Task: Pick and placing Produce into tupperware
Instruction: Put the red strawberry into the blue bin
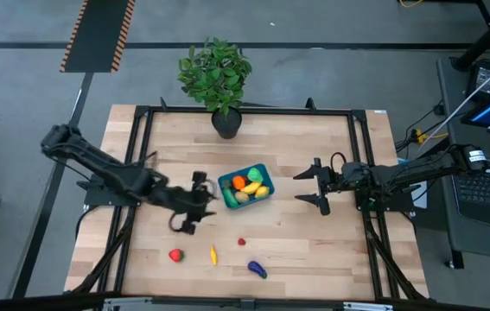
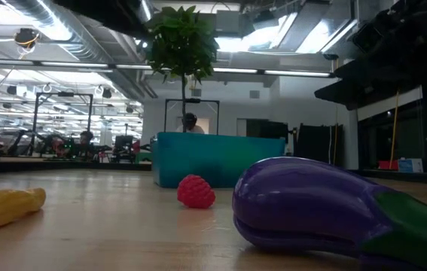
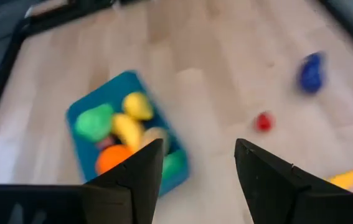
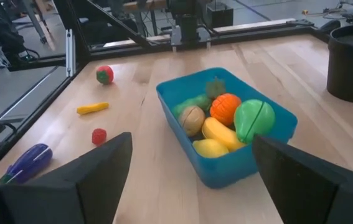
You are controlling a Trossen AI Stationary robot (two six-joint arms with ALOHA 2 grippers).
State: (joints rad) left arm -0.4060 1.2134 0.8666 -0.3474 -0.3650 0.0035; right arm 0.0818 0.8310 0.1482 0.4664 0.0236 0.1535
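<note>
Bare wood lies open between my right gripper (image 1: pixel 318 187) and the tupperware (image 1: pixel 225 185); my left gripper (image 1: pixel 194 202) crowds its other side; the potted plant (image 1: pixel 217 73) blocks behind.

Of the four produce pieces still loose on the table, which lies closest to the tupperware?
The small red berry. It sits just below the tupperware in the high view; the strawberry, yellow piece and purple eggplant lie farther out.
</note>
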